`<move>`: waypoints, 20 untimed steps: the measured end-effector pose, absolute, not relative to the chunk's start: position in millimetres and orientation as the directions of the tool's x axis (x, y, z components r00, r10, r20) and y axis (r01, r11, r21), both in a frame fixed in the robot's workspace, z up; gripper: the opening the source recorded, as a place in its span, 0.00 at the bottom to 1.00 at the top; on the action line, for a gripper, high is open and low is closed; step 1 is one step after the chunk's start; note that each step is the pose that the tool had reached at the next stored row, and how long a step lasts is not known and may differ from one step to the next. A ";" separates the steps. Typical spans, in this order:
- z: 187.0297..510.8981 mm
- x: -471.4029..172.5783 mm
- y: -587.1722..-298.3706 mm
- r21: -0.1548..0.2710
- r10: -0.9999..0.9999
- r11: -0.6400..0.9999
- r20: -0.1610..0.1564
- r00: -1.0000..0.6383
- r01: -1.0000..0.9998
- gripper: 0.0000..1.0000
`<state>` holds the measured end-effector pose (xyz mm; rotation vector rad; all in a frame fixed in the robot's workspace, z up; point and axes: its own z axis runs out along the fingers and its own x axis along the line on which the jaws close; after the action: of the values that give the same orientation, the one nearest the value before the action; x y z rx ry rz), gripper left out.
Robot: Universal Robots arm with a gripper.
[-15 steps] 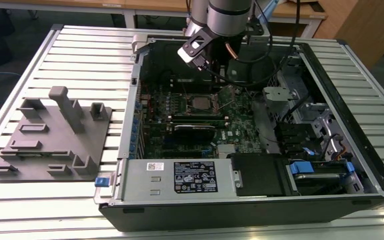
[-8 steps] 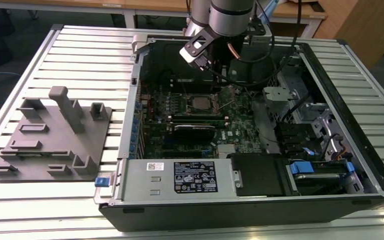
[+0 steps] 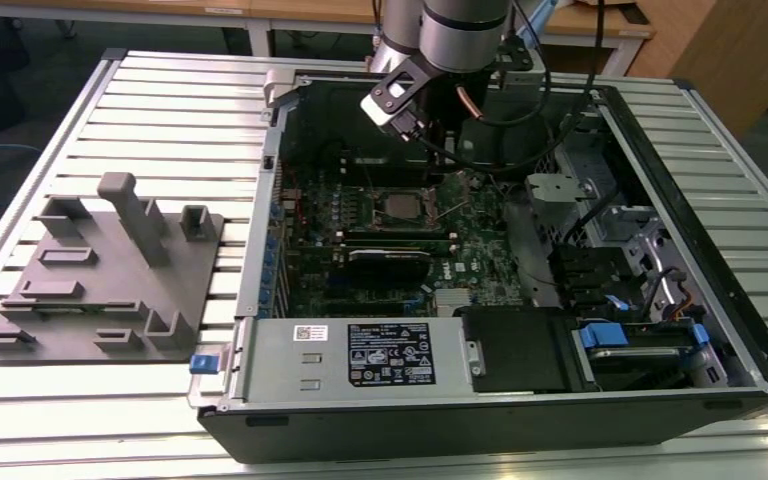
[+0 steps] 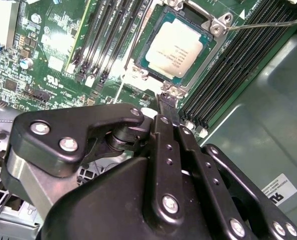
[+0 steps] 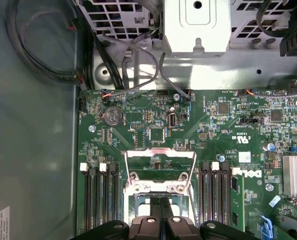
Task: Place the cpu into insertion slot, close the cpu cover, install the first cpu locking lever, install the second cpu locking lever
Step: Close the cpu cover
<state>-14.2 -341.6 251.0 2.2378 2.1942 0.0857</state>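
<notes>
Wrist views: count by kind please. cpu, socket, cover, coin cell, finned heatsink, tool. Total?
insertion slot: 1
cpu: 1, lying in the slot
cpu cover: 1, standing open
coin cell: 1
finned heatsink: 1
tool: 1, holding nothing
Total: 6

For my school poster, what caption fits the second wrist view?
Shut gripper hovers near the cpu seated in the insertion slot.
</notes>
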 end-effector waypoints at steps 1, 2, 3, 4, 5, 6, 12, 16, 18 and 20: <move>251.0 -13.4 -341.6 0.043 0.999 -0.020 0.034 0.019 0.999 0.11; 251.0 -12.6 -341.6 0.043 0.999 -0.020 0.034 0.019 0.999 0.11; 251.0 -11.7 -341.6 0.043 0.999 -0.020 0.034 0.019 0.999 0.11; 251.0 -11.3 -341.6 0.043 0.999 -0.020 0.035 0.019 0.999 0.11; 251.0 -11.2 -341.6 0.043 0.999 -0.020 0.034 0.019 0.999 0.11; 251.0 -11.2 -341.6 0.043 0.999 -0.021 0.034 0.019 0.999 0.11; 251.0 -10.1 -341.6 0.043 0.999 -0.020 0.035 0.019 0.999 0.11; 251.0 -7.5 -341.6 0.043 0.999 -0.020 0.034 0.019 0.999 0.11; 251.0 -7.5 -341.6 0.043 0.999 -0.020 0.034 0.019 0.999 0.11; 251.0 -7.5 -341.6 0.043 0.999 -0.020 0.034 0.019 0.999 0.11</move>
<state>-7.5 -341.6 251.0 2.2378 2.1942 0.0856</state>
